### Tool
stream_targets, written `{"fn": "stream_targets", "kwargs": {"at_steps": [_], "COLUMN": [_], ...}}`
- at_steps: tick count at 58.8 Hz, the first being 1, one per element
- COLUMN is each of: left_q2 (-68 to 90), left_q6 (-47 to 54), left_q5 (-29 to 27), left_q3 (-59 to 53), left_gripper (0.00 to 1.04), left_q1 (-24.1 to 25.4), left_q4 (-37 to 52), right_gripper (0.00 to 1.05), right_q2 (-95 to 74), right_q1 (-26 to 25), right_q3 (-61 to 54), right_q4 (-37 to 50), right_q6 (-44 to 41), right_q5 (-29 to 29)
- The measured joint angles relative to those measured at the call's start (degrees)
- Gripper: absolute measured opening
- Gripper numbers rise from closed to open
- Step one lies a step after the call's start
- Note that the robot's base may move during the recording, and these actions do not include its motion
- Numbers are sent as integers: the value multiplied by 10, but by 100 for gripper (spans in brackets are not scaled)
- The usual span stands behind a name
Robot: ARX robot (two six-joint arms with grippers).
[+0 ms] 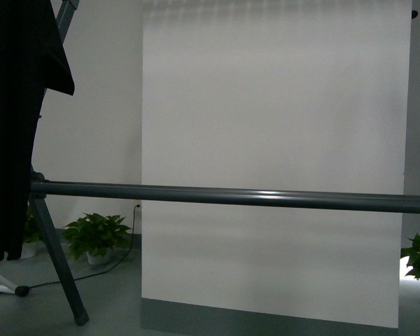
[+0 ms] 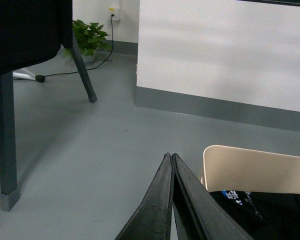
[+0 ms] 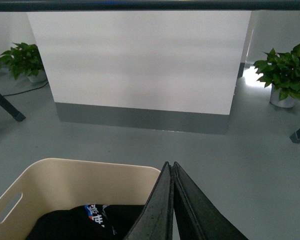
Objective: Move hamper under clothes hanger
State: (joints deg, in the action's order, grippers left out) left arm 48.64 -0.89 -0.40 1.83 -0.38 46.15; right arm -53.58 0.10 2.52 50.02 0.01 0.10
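Currently hamper [image 3: 75,182] lower left of right wrist view, short of clothes hanger [image 1: 231,197] bar; both grippers [image 2: 171,156] [image 3: 170,165] pinched together, holding nothing. Risk: shove snags splayed leg [image 1: 59,269], tips tub.

1. This looks like a staged indoor test room or lab, not a lived-in home: a large plain white backdrop panel [image 1: 273,168] with a grey base strip stands at 12 o'clock before bare pale walls.
2. The floor [image 2: 90,150] is smooth, uniform grey.
3. Potted green plants [image 1: 94,238] sit on the floor at 10 o'clock and 3 o'clock as sparse decoration.
4. A black cable [image 2: 85,67] runs across the floor to a wall socket [image 2: 112,11] at 11 o'clock.
5. Laundry props complete the set: a clothes hanger [image 1: 231,197] with dark garments, and a beige hamper [image 3: 80,180].
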Motion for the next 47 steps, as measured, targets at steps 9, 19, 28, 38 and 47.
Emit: {"fn": "stream_targets", "kwargs": {"at_steps": [9, 19, 28, 38, 47], "left_q2": [-59, -139, -204, -255, -287], "left_q6": [1, 2, 2, 2, 2], "left_q5": [5, 4, 4, 4, 4], "left_q3": [-7, -8, -8, -8, -8], "left_gripper": [3, 3, 3, 3, 3], "left_q1": [2, 2, 2, 2, 2], "left_q4": [-50, -120, -180, -229, -260], "right_gripper": [2, 2, 2, 2, 2], "right_q2": [61, 144, 215, 273, 309], "right_q1": [0, 0, 0, 0, 0], "right_q3": [-11, -20, -22, -22, -22], "right_q4": [-49, -121, -185, -239, -273], "right_q6": [0, 0, 0, 0, 0], "right_q5": [0, 0, 0, 0, 0]}}
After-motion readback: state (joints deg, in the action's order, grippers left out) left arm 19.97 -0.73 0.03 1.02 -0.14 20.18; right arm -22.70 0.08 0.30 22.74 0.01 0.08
